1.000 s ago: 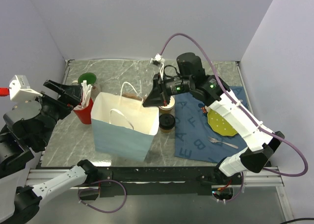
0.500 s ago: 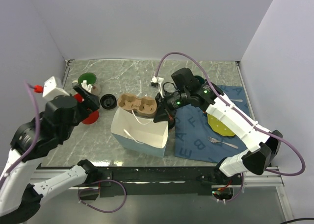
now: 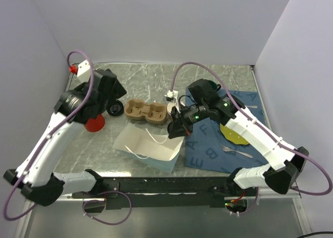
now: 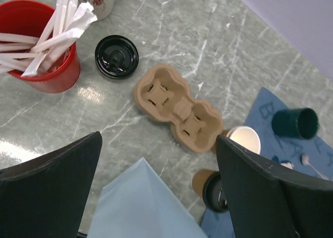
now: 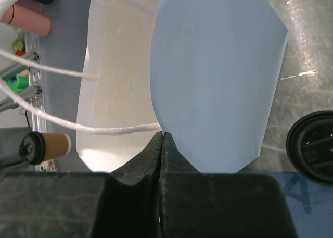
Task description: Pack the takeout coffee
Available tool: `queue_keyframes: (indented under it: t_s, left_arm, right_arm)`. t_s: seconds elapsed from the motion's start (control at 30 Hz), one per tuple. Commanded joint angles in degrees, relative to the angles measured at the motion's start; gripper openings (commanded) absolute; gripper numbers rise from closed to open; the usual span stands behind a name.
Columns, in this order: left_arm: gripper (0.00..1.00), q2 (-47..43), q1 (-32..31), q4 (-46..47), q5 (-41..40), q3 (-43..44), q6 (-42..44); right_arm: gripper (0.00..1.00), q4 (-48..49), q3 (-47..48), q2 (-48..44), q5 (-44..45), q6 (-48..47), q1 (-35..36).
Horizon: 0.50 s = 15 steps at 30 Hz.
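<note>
While the left gripper (image 4: 158,144) hangs high over the marble table (image 3: 145,79) with its two fingers spread wide and nothing between them, the right gripper (image 3: 177,129) hangs well above the middle of the table. Its fingers are pressed together on the rim of the paper bag (image 3: 135,141). The right wrist view shows the pinch: the edge of the light blue panel and a white cord handle both run into the closed fingertips. The bag is held up by its rim, its opening upward, near the table's front edge. Its white lining faces up, its light blue outside shows along the near edge, and its cord handles lie loose on the lining.

The takeout coffee (image 4: 210,186), a tan paper cup with a black lid on it, stands upright outside the bag. It is just beside the bag's light blue side, at the edge of the blue lettered placemat (image 3: 208,144). In the left wrist view one of that gripper's fingers hides part of it, and in the top view the right arm covers it.

Just behind it stands an open paper cup (image 4: 244,139), cream-white inside, close against one end of the brown pulp two-cup carrier (image 4: 177,109). A loose black lid (image 4: 116,56) lies on the marble between the carrier and a red cup (image 4: 52,76) filled with white paper-wrapped straws (image 4: 65,24). A dark green mug (image 4: 295,123) stands on the far part of the placemat. A yellow plate (image 3: 234,131) and a fork (image 3: 235,152) lie on the placemat nearer the right side.
</note>
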Motion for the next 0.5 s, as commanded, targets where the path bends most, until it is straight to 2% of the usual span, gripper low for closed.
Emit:
queue_keyframes:
  t_s: [0.0, 0.13, 0.23, 0.37, 0.47]
  left_arm:
    - [0.98, 4.5, 4.28, 6.21, 4.05, 0.47, 5.05]
    - [0.97, 10.2, 5.69, 12.02, 9.77, -1.39, 7.44]
    - [0.91, 13.37, 5.69, 15.01, 11.88, -1.39, 9.45]
    - [0.78, 15.66, 5.69, 19.66, 16.01, -3.49, 11.3]
    - [0.76, 17.42, 5.69, 21.6, 16.37, -4.64, 11.92]
  right_arm:
    - [0.0, -2.64, -2.89, -3.85, -0.61, -2.6, 0.04]
    - [0.0, -2.99, -7.02, -7.36, 1.49, -5.58, -0.05]
    - [0.0, -3.78, -9.22, -10.26, 4.66, -7.52, 0.04]
    - [0.0, -3.17, -10.72, -12.99, 6.24, -9.1, -0.05]
    - [0.0, -2.64, -11.07, -13.78, 5.63, -10.51, -0.05]
